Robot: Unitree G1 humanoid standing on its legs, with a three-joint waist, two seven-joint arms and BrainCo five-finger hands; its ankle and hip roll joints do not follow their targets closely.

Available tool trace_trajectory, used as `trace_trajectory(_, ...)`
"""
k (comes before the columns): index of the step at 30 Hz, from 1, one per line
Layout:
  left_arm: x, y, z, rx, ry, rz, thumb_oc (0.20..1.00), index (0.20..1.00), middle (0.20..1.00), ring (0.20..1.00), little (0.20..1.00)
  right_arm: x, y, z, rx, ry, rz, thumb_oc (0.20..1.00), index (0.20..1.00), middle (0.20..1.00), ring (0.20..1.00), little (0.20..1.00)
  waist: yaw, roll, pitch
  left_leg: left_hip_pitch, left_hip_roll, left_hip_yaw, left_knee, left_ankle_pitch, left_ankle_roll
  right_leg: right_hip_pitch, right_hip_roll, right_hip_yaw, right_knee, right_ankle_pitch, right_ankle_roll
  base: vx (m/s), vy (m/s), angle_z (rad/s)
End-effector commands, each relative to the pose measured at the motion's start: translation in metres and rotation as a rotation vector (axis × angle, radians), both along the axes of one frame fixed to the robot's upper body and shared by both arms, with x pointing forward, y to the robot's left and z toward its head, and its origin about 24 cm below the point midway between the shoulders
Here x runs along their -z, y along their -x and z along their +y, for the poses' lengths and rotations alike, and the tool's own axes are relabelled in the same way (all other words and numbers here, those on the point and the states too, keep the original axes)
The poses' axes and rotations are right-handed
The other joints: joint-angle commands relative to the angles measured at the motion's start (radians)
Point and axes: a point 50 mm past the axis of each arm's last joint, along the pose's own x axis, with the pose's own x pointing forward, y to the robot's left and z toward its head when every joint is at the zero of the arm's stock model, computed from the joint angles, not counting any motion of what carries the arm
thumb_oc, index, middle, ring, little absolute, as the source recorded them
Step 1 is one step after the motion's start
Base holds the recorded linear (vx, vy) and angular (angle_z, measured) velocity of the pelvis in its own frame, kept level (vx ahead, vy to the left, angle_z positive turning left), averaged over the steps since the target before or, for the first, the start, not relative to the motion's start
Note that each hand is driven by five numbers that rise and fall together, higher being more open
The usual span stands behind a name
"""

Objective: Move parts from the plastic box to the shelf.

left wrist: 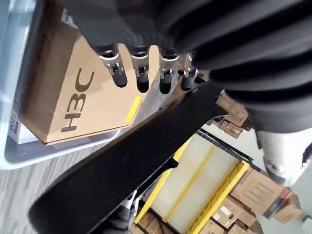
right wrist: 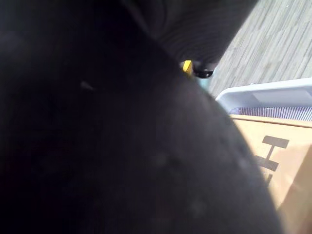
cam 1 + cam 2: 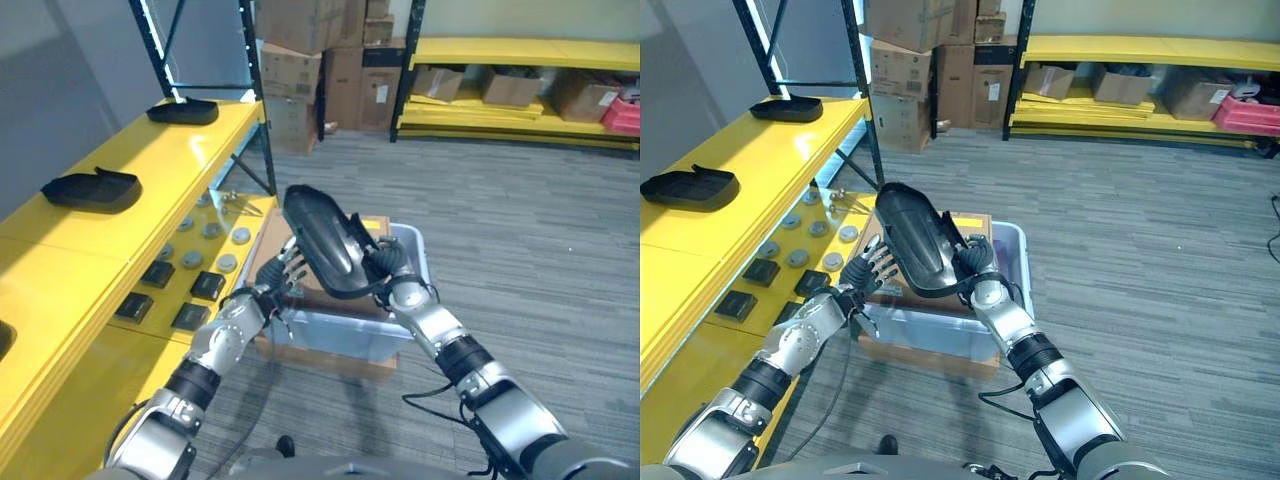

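Yellow shelf (image 3: 170, 150) at left carries three black parts (image 3: 92, 188), one near far end. Left hand (image 3: 283, 272), fingers straight, touches large black part (image 3: 325, 240) held above plastic box (image 3: 412, 245). Right hand (image 3: 378, 262) curled round part's lower end. Cardboard box (image 1: 83, 92) lies inside plastic box.

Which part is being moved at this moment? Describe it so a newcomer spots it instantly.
Start at the clear plastic box on the floor beside the yellow shelf. Above it, both hands meet around a long black shell-shaped part, the right hand curled on it, the left hand open against it. Unlike the flat black parts resting on the shelf, it is held tilted in the air.
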Motion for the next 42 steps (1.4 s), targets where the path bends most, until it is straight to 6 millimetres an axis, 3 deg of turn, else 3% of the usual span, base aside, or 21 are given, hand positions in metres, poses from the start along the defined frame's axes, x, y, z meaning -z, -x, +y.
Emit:
trace_trajectory(1, -0.02, -0.011, -0.009, 0.056, -0.034, -0.095, 1.0, 1.0, 1.0, 1.0, 1.0, -0.034, -0.011, 0.022, -0.076, -0.025, -0.154, 0.2, 0.2, 0.2, 0.2, 0.2, 0.027, -0.086, -0.012, 0.017, -0.01, -0.007, -0.008, -0.067, 0.009, 0.04, -0.142, 0.016, -0.122, 0.121, 0.127, 0.0, 0.0, 0.0)
trace_trajectory(7, -0.006, -0.003, -0.03, 0.179, -0.068, -0.046, 1.0, 1.0, 1.0, 1.0, 1.0, -0.027, -0.012, 0.029, -0.09, -0.011, -0.12, 0.2, 0.2, 0.2, 0.2, 0.2, 0.017, -0.083, -0.013, 0.022, -0.009, 0.0, -0.011, -0.069, 0.011, 0.038, -0.142, 0.023, -0.121, 0.118, 0.128, 0.0, 0.0, 0.0)
trace_trajectory(12, -0.007, -0.002, -0.038, 0.233, -0.101, -0.075, 1.0, 1.0, 1.0, 1.0, 1.0, -0.019, -0.012, 0.034, -0.098, 0.037, -0.072, 0.2, 0.2, 0.2, 0.2, 0.2, 0.015, -0.082, -0.019, 0.025, -0.009, 0.002, -0.014, -0.07, 0.011, 0.039, -0.143, 0.025, -0.122, 0.117, 0.129, 0.0, 0.0, 0.0)
trace_trajectory(22, -0.009, -0.004, -0.041, 0.273, -0.195, -0.103, 1.0, 1.0, 1.0, 1.0, 1.0, -0.004, -0.008, 0.051, -0.218, 0.165, -0.021, 0.2, 0.2, 0.2, 0.2, 0.2, 0.026, -0.077, -0.02, 0.022, -0.012, -0.005, -0.013, -0.071, 0.011, 0.038, -0.144, 0.024, -0.12, 0.115, 0.131, 0.0, 0.0, 0.0)
trace_trajectory(30, -0.001, 0.0, -0.038, 0.31, -0.29, -0.097, 1.0, 1.0, 1.0, 1.0, 1.0, -0.006, -0.005, 0.066, -0.267, 0.183, -0.035, 0.2, 0.2, 0.2, 0.2, 0.2, 0.038, -0.073, -0.01, 0.024, -0.015, -0.016, -0.012, -0.07, 0.011, 0.045, -0.145, 0.017, -0.119, 0.113, 0.131, 0.0, 0.0, 0.0)
trace_trajectory(31, -0.001, 0.0, -0.038, 0.307, -0.306, -0.099, 0.831, 0.831, 0.831, 0.831, 0.831, -0.005, -0.004, 0.068, -0.265, 0.183, -0.036, 0.2, 0.2, 0.2, 0.2, 0.2, 0.039, -0.072, -0.01, 0.024, -0.015, -0.016, -0.012, -0.071, 0.011, 0.046, -0.145, 0.017, -0.118, 0.112, 0.13, -0.01, 0.002, 0.04)
trace_trajectory(32, -0.001, 0.0, -0.037, 0.305, -0.312, -0.103, 0.457, 0.457, 0.457, 0.457, 0.457, -0.005, -0.003, 0.069, -0.263, 0.182, -0.036, 0.2, 0.2, 0.2, 0.2, 0.2, 0.04, -0.072, -0.009, 0.024, -0.016, -0.017, -0.012, -0.071, 0.011, 0.046, -0.145, 0.017, -0.118, 0.112, 0.13, -0.01, 0.001, 0.04)
trace_trajectory(33, -0.001, -0.001, -0.037, 0.305, -0.314, -0.109, 0.2, 0.2, 0.2, 0.2, 0.2, -0.005, -0.003, 0.069, -0.261, 0.182, -0.038, 0.2, 0.2, 0.2, 0.2, 0.2, 0.04, -0.072, -0.009, 0.023, -0.016, -0.017, -0.012, -0.071, 0.011, 0.046, -0.145, 0.017, -0.118, 0.111, 0.129, -0.01, 0.001, 0.04)
trace_trajectory(42, -0.01, -0.007, -0.034, 0.267, -0.346, -0.189, 0.2, 0.2, 0.2, 0.2, 0.2, -0.005, -0.004, 0.065, -0.233, 0.143, -0.05, 0.2, 0.2, 0.2, 0.2, 0.2, 0.042, -0.072, -0.007, 0.027, -0.015, -0.021, -0.013, -0.071, 0.01, 0.051, -0.143, 0.015, -0.118, 0.11, 0.127, 0.0, 0.0, 0.0)
